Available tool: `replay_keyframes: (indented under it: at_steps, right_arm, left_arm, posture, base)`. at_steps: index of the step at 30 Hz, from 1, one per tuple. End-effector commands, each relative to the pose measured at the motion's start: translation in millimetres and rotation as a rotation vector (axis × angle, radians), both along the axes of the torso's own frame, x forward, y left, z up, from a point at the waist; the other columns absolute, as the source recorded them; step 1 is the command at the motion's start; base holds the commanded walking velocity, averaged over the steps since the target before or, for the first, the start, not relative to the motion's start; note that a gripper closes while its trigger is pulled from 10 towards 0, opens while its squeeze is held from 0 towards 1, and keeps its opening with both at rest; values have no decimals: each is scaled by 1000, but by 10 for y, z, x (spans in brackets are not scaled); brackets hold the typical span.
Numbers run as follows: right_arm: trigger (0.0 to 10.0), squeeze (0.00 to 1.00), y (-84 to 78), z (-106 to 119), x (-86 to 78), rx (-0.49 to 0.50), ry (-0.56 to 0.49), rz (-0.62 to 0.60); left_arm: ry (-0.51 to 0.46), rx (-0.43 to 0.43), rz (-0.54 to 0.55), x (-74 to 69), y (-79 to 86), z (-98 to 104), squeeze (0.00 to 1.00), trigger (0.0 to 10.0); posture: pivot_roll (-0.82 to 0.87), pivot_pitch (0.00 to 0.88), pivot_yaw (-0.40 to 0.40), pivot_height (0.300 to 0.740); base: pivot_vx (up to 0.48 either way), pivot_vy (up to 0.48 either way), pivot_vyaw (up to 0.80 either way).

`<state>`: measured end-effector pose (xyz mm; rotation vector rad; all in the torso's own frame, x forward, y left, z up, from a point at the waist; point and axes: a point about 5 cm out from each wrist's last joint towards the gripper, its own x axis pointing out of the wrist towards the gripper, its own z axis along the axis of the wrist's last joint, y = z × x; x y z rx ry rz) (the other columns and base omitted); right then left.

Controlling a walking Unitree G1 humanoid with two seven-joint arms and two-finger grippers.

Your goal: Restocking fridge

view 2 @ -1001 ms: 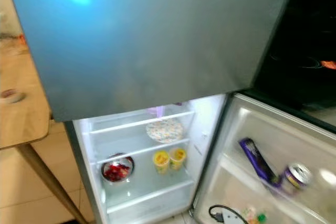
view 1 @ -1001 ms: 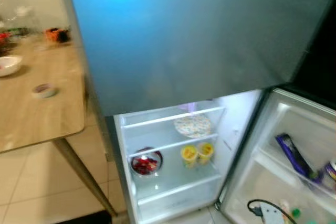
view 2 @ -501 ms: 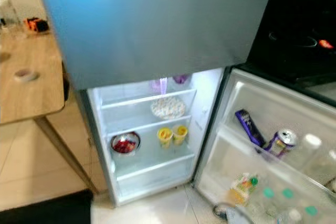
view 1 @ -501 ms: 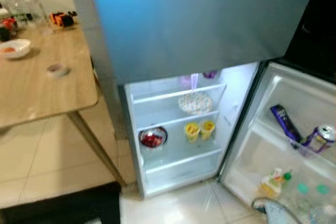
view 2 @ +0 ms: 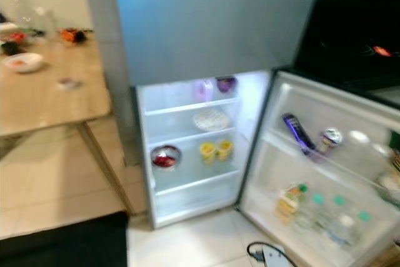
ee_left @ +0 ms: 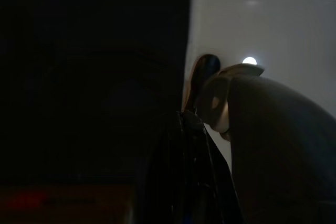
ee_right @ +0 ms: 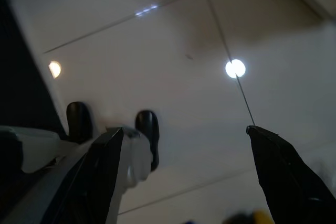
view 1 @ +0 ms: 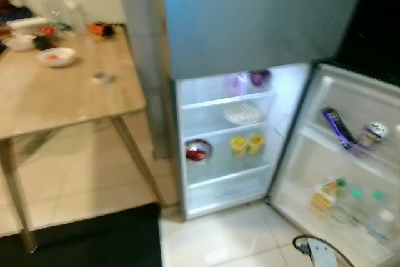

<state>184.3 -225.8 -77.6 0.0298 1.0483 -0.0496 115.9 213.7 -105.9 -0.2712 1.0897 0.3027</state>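
The grey fridge [view 1: 250, 17] stands ahead with its lower door [view 1: 337, 167] swung open to the right. Its lit shelves hold a patterned plate [view 1: 242, 114], two yellow cups [view 1: 247, 145], a bowl of red food [view 1: 198, 151] and a purple item [view 1: 259, 78] at the top. In the door racks sit a purple packet [view 1: 337, 126], a can [view 1: 374, 132] and blurred bottles [view 1: 325, 195]. My right gripper [ee_right: 182, 130] hangs open over pale floor tiles, nothing between its fingers. The left gripper [ee_left: 190, 145] hangs in deep shade.
A wooden table [view 1: 62, 98] with bowls and bottles stands left of the fridge; a person [view 1: 7, 4] sits at its far end. A black mat [view 1: 94, 242] lies on the floor below it. A white part of my own body with a black cable [view 1: 319, 251] shows before the open door.
The camera has backed away from the fridge: it looks smaller and sits further right, with more table, floor and door racks in view. Nothing in the fridge has moved.
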Motion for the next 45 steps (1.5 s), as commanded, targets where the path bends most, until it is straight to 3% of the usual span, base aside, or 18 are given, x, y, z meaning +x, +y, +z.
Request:
replay_keyframes:
  at_steps: [1, 6, 15, 45]
  right_arm:
    - [10000, 0, -20, -22, -53, -5, 23, -3]
    - [10000, 0, -23, -20, -50, -2, 15, -19]
    - [10000, 0, -30, -16, -46, -5, 12, -25]
    - [10000, 0, -40, -3, -25, -3, -6, -30]
  left_arm:
    - [-18, -3, -10, 50, -17, 13, 0, 10000]
    - [-29, -11, -20, 78, -47, 17, 0, 10000]
    - [-47, -12, -36, 115, -57, 29, 0, 10000]
    - [-57, -23, -48, 146, -80, 36, 0, 10000]
  posture:
    - [-80, 0, -20, 740]
    - [-82, 0, -20, 740]
    - [-85, 0, -19, 740]
    - [-87, 0, -18, 740]
  base:
    - [0, 0, -756]
    - [0, 0, -756]
    - [0, -57, 0]
    - [0, -476, 0]
